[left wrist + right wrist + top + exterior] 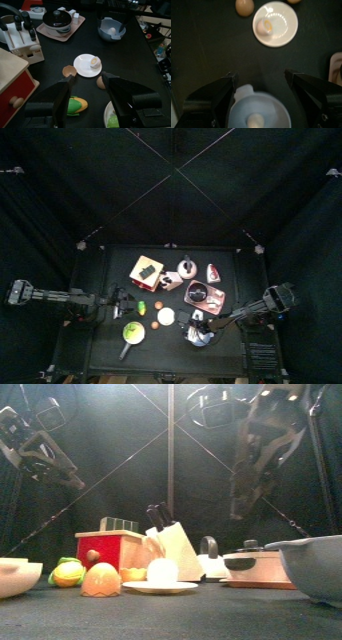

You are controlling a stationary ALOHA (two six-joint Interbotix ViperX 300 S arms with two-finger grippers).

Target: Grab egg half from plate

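Observation:
The egg half (95, 62) is a small white oval lying on the round white plate (83, 69) near the table's middle. It also shows in the front view (162, 571), standing on the plate (160, 588), and in the right wrist view (264, 26) on the plate (284, 22). My left gripper (85, 92) is open and empty, held above the table just left of the plate (166, 315). My right gripper (264, 80) is open and empty, held over the grey bowl (258, 107), right of the plate.
Two brown eggshell halves lie beside the plate. A grey bowl (201, 336) holds a small white piece. A pot on a pink tray (59, 20), a knife block (20, 37), a wooden box with a red front (110, 547), corn (77, 106) and a white pan (14, 576) stand around.

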